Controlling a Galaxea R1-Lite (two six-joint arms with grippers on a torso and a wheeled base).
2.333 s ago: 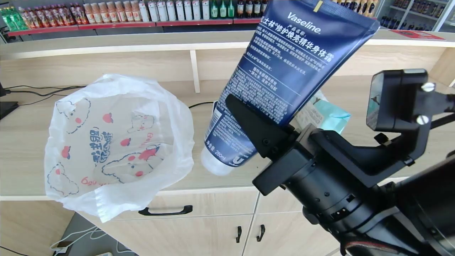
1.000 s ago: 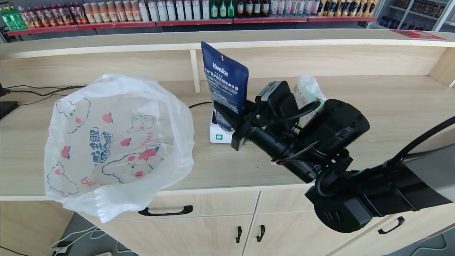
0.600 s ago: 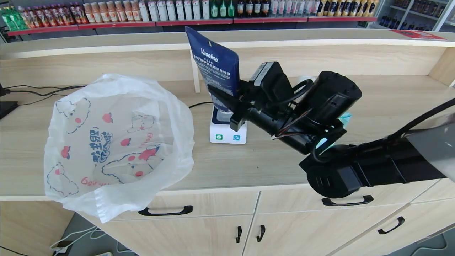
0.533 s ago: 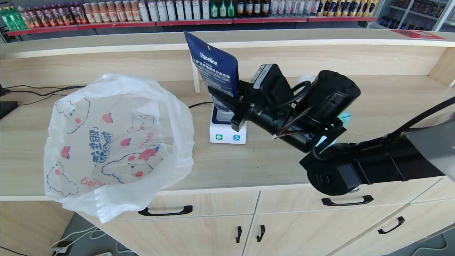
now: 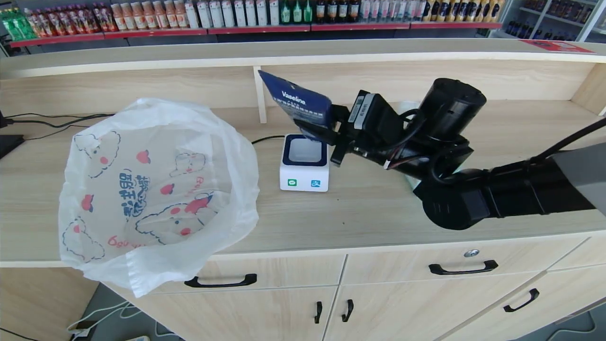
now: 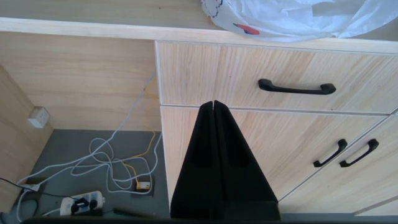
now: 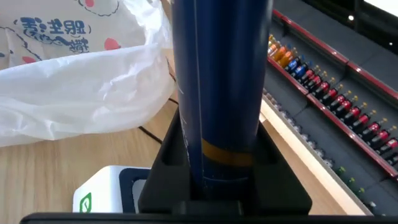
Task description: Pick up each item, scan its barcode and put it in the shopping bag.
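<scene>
My right gripper (image 5: 317,129) is shut on a dark blue lotion tube (image 5: 296,103), holding it tilted just above the white barcode scanner (image 5: 304,163) on the counter. In the right wrist view the blue tube (image 7: 217,87) runs between the black fingers (image 7: 163,168), with the scanner (image 7: 109,193) below it. The white shopping bag (image 5: 156,189) with red and blue prints stands open at the counter's left. My left gripper (image 6: 214,109) is shut with nothing in it, hanging low in front of the cabinet drawers.
A pale packet (image 5: 407,106) lies behind my right arm. The wooden counter (image 5: 360,213) has a raised back ledge and a divider (image 5: 259,94). Cables (image 5: 47,124) run at the far left. Drawers with black handles (image 5: 220,282) sit below.
My right arm has carried the tube away from the camera down to the scanner, then tipped it from upright to leaning over the scanner's top. The bag has not moved.
</scene>
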